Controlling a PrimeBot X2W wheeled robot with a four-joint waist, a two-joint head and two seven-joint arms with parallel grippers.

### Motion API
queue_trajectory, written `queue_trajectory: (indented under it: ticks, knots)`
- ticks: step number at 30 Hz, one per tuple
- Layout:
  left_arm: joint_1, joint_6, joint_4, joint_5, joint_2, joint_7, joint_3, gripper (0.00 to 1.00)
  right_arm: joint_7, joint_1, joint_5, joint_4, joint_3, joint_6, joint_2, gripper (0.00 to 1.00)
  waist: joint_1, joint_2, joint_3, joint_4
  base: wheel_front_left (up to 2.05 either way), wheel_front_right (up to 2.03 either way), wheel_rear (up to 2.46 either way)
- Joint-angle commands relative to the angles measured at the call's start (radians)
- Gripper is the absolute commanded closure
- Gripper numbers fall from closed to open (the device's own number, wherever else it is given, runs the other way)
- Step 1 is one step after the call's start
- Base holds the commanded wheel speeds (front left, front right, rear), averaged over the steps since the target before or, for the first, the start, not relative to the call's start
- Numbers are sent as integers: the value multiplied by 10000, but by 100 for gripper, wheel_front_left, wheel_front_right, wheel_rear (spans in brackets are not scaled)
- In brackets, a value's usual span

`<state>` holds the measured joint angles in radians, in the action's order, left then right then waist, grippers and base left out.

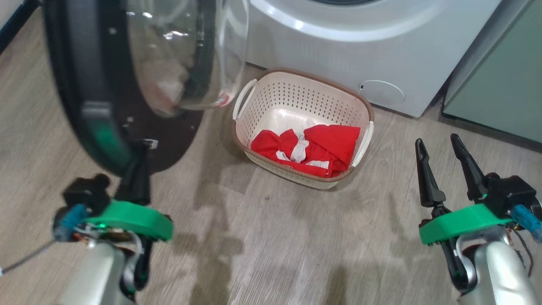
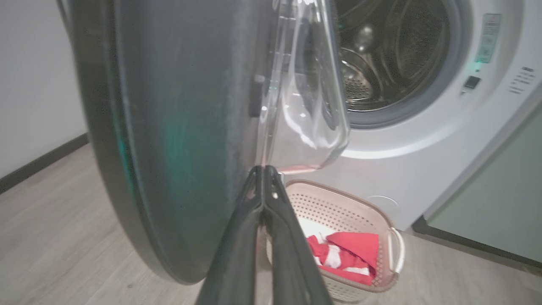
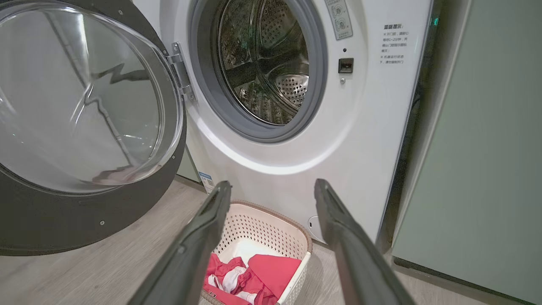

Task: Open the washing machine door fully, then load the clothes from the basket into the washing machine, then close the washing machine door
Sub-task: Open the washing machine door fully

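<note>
The washer (image 3: 360, 127) stands ahead of both grippers, with its drum (image 3: 271, 72) open above the fingertips of the right gripper (image 1: 437, 140). A green cabinet (image 1: 499, 76) stands just beside the washer, ahead and to the right of the right gripper. The door (image 1: 84, 84) stands open on its hinge, directly ahead of the left gripper (image 2: 263, 169) and well to the left of the right one. Its glass bowl (image 3: 80, 106) bulges toward the basket (image 1: 296, 97). The basket sits on the floor (image 1: 275, 237) just in front of the washer, ahead of and between the 2 grippers. The clothes (image 1: 330, 144) lie bunched in the half of the basket nearer the grippers. The left gripper's 2 fingers are pressed together with nothing between them. Their tips are up at the door's lower rim, though whether they touch it I cannot tell. The right gripper's 2 fingers are spread wide and empty, above bare floor to the right of the basket.
</note>
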<state>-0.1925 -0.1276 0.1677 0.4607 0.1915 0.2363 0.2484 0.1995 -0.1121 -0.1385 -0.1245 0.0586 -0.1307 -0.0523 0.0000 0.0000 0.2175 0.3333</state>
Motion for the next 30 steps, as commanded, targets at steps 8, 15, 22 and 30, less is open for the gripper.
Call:
queue_trajectory:
  ticks: [8,15,22,30]
  knots:
    - [-1061,66,1002,500,759,206,-1709,100,-249,-484,296,645,-211,0,20,0,0,0,604,-143,0,0,0]
    - [-1884,397,1870,688,1037,249,-3057,100,-446,-716,516,936,-120,0,20,0,0,0,1144,-165,0,0,0]
    - [-2723,1045,2630,617,915,252,-4827,100,-564,-971,656,1050,-169,0,20,0,0,0,1517,-109,0,0,0]
    - [-3535,1914,3477,-201,790,253,-6342,100,-561,-1236,687,963,-345,0,20,0,0,0,1747,-137,0,0,0]
